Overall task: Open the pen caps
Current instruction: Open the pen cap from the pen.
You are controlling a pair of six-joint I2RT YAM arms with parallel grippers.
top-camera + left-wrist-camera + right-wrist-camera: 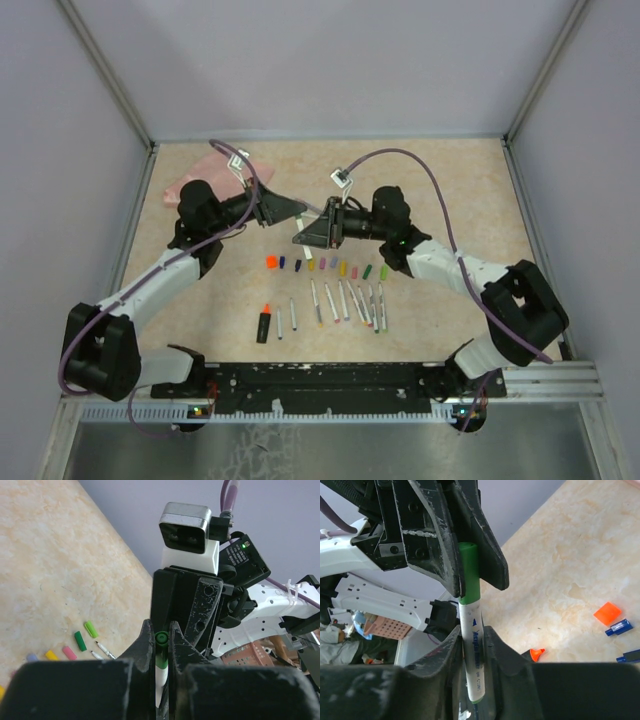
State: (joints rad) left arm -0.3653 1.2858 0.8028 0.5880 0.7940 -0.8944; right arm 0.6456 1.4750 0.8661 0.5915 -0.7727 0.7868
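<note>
Left arm, right arm: white shells, black joints. Purple cable along each. Left claw, right claw: black, scuffed. Wrist camera silver-grey on white block; green LED lit.

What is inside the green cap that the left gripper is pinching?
The white barrel enters the green cap; the right gripper holds that barrel. Whatever lies deeper inside is covered by the cap.
</note>
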